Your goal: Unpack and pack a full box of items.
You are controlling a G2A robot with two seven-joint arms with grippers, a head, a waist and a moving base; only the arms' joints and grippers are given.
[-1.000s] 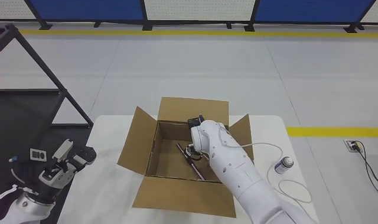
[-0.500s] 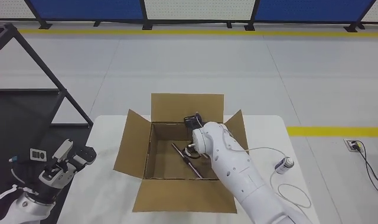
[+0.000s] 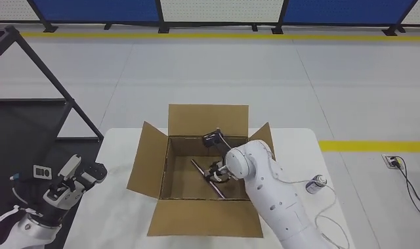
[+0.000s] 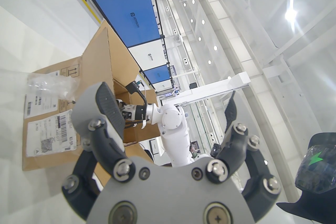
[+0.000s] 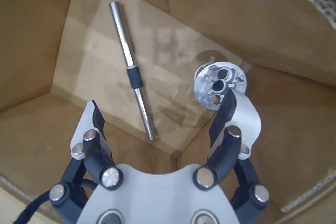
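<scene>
Far left: black metal frame (image 3: 49, 74) on the floor beside the desk (image 3: 118, 209). Below it in the top view, left pincer (image 3: 84, 169) at the desk's left edge, well apart from the box (image 3: 154, 167). Released, fingers (image 4: 106, 101) spread wide, grasping nothing. Faces the box's labelled outer wall in the left wrist view.

Centre: cardboard box on the white desk, top open, all four flaps folded outward. On the box floor, a metal rod (image 5: 123, 38): shiny, thin, lying flat, with a black band (image 5: 134, 77) around its middle. Lies diagonally across the floor in the top view.

Right of centre: right arm (image 3: 269, 190) bent over the box's right wall, wrist down inside. Inside the box, above the floor: right pincer (image 5: 161, 104), also released, fingers apart, grasping nothing. Near end of the rod under the gap between those fingers in the right wrist view. Just beside one fingertip, a metal disc (image 5: 219, 83) with round holes, sitting in a corner of the box floor, apart from the rod. Cannot tell whether fingertip and disc touch.

Far right: small can (image 3: 316, 183) standing on the desk, right of the box and apart from it.
</scene>
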